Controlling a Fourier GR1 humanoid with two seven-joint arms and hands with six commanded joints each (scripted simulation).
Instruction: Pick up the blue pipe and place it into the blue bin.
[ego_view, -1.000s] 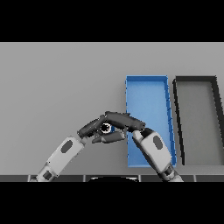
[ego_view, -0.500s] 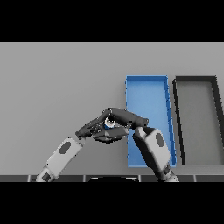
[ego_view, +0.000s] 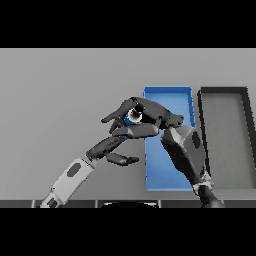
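Pipe (ego_view: 133, 116) held above the table (ego_view: 60, 100), just left of the blue bin (ego_view: 167, 95), clamped in curled fingers of the right hand (ego_view: 150, 117). Left hand (ego_view: 112, 148) below it, fingers straight and relaxed. Black bin (ego_view: 225, 95) beside the blue one, on its right.

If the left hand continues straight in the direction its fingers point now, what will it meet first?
The left hand points right, toward the blue bin. Its fingertips lie just short of the bin's left wall, so that wall is probably first. The right hand holding the pipe is above it; height is unclear from this view.
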